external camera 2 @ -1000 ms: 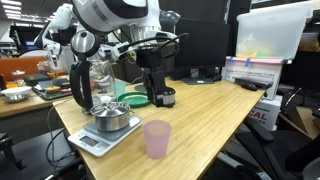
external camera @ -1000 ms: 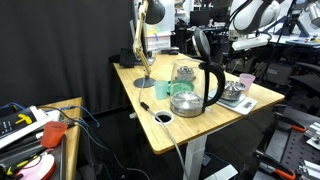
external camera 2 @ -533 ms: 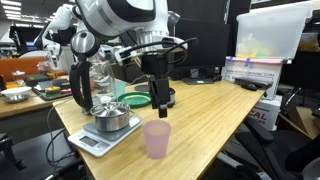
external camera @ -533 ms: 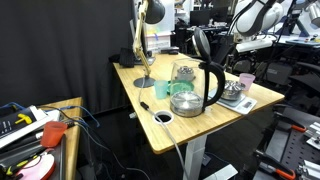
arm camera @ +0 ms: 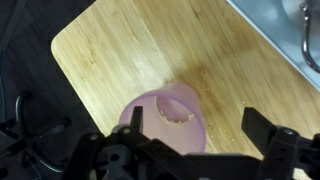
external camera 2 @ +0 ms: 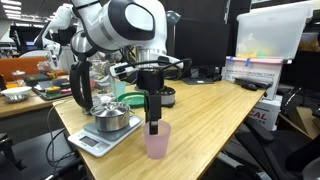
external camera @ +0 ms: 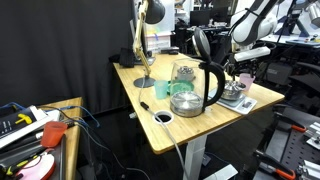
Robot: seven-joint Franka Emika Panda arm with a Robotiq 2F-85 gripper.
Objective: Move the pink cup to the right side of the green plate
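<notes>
The pink cup stands upright near the table's front edge; it also shows in an exterior view and in the wrist view. My gripper hangs straight above it with its fingertips at the rim, open and empty. In the wrist view the gripper has one finger over the cup's left part and the other finger well clear on the right. The green plate lies behind, beside the glass kettle.
A metal pot on a scale sits just beside the cup, also in the wrist view corner. A black round object sits by the plate. A lamp and a desk hole are at the far side.
The gripper has moved a short way across to the pink cup and come down to its rim. The cup has not moved.
</notes>
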